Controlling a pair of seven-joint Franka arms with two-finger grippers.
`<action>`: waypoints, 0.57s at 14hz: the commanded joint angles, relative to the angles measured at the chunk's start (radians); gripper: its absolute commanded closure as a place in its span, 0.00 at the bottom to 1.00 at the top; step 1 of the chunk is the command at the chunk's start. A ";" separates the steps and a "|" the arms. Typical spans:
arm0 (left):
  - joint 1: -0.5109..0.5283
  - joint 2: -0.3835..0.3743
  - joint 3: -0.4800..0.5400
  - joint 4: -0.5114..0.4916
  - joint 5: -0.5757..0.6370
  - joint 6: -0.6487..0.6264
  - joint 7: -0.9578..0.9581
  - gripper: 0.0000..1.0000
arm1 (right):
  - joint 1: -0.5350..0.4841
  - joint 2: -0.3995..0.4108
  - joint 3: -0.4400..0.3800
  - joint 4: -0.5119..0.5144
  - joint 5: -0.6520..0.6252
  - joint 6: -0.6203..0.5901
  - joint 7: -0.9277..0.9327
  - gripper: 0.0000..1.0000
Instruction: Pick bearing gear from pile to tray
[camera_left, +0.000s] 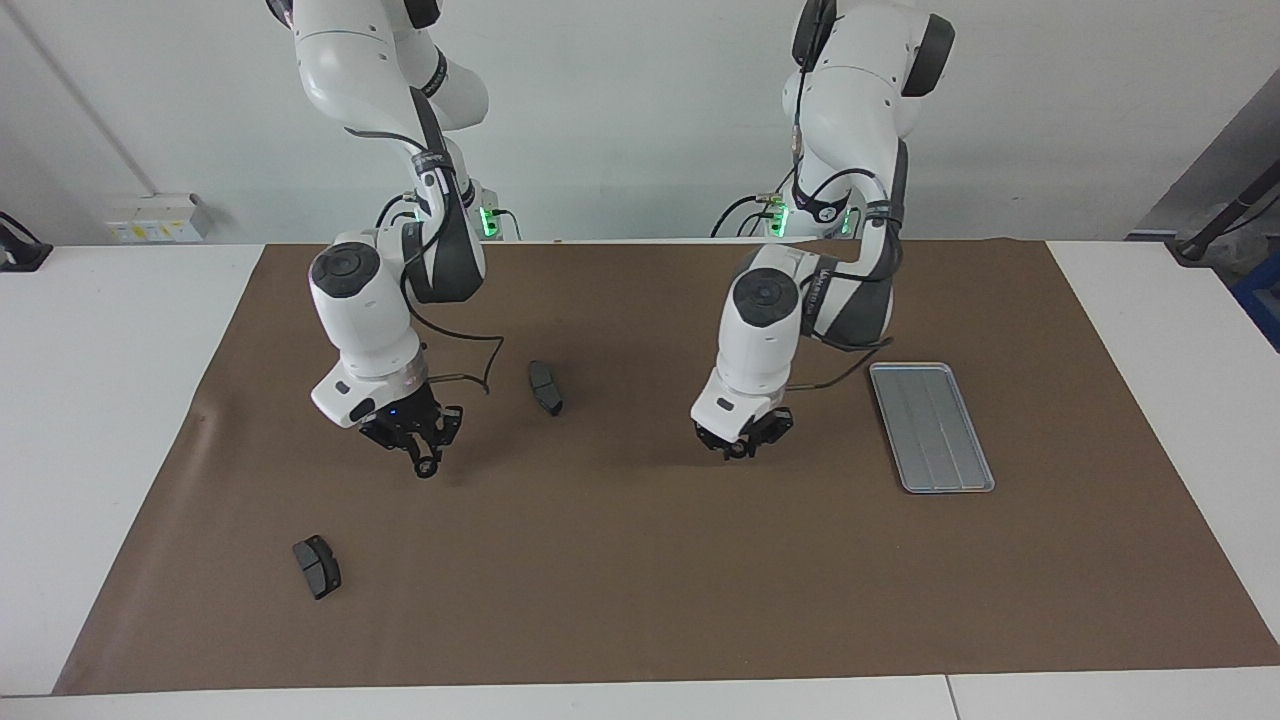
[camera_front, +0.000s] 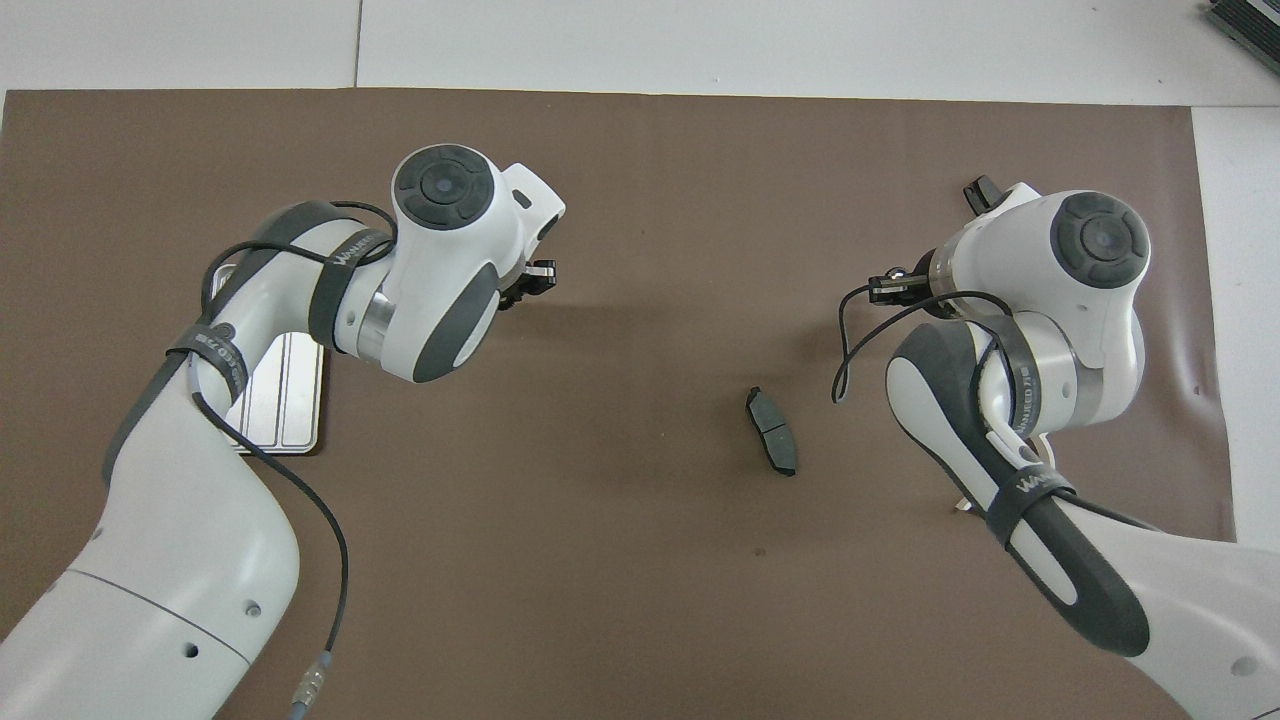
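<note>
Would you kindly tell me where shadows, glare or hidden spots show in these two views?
Facing view: even light, faint soft shadows on the mat under the left tool and right tool, no glare on the tray. Overhead view: the left arm covers most of the tray, and a soft shadow edges the brake pad.

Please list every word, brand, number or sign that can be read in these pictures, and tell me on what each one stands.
"WANJEOO" or similar, the last letters unclear: on the black strap around the left arm.
The same word: on the black strap around the right arm's wrist, and again on the strap lower down that arm.
Yellow label on the wall box: too small to read.
Tray and brake-pad pieces: no text visible.
</note>
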 joint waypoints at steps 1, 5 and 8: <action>0.117 -0.030 -0.014 -0.026 -0.002 -0.022 0.174 1.00 | 0.057 -0.025 0.018 -0.002 0.011 -0.030 0.134 1.00; 0.278 -0.042 -0.014 -0.058 -0.010 -0.012 0.462 1.00 | 0.224 -0.024 0.020 -0.002 0.011 -0.006 0.404 1.00; 0.355 -0.058 -0.014 -0.108 -0.010 0.021 0.596 1.00 | 0.319 0.001 0.021 0.001 0.011 0.061 0.541 1.00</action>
